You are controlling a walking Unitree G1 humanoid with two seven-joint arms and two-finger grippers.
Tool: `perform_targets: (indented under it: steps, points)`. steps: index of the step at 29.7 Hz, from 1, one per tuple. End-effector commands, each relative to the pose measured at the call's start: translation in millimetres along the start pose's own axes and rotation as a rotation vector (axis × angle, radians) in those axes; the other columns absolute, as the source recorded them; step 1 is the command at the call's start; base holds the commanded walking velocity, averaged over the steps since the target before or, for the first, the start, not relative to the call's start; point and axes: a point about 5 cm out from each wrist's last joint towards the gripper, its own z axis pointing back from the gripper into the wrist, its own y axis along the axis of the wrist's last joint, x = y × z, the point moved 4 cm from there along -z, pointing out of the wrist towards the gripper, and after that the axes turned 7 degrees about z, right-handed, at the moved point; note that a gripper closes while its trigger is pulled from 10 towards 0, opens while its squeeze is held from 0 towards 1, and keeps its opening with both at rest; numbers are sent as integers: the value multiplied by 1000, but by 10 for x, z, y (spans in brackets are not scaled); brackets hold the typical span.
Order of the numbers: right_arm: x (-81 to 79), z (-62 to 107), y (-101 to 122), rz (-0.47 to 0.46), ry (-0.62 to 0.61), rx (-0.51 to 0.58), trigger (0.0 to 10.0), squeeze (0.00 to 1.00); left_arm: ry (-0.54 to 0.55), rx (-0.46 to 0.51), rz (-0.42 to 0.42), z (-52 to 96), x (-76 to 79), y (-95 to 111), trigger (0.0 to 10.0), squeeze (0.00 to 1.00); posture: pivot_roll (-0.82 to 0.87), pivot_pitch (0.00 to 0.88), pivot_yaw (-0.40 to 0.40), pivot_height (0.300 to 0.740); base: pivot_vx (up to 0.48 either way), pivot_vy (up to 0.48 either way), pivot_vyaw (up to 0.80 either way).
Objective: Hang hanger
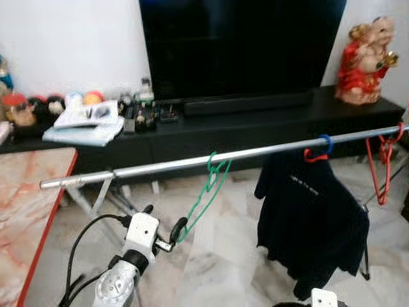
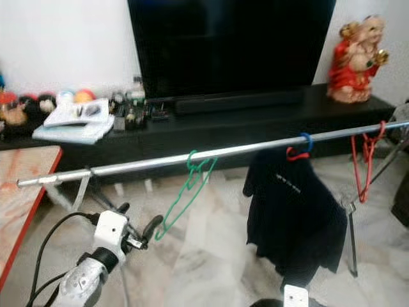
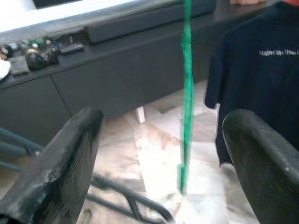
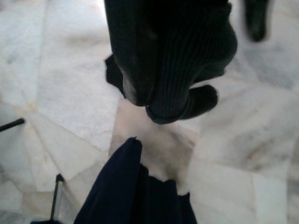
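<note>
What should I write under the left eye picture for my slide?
Green hanger hooked on the silver rail, the left gripper at its lower end.

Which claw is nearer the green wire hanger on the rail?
Left. The left claw is open at the green wire hanger's lower end; the right arm hangs low, under the dark T-shirt.

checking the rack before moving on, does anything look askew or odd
The green hanger is hooked on the metal rail but hangs slanted, its lower end swung toward the left hand, whose fingers are open just short of it. The dark shirt and red hangers hang straight.
</note>
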Motion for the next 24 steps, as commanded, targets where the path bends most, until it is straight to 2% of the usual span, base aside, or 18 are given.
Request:
perform_targets:
  steps: [1,7,16,21,24]
  points:
    - [-84,7,29,-16,14,10,10000,0,1,-10,-22,19,-48,3,10000,0,97,0,63,740,0,0,0]
    - [-69,4,47,-19,5,17,10000,0,-4,-10,-26,19,-38,3,10000,0,94,0,62,740,0,-358,0]
    - [-54,-6,115,-21,-8,42,10000,0,2,-11,-16,16,-42,3,10000,0,97,0,61,740,0,0,0]
    - [34,-30,324,-43,-48,127,10000,0,8,-13,-17,31,-72,-3,10000,0,99,0,64,740,0,0,0]
    - [90,-32,564,-73,-71,230,10000,0,20,-14,1,36,-98,-3,10000,0,91,0,68,740,0,0,0]
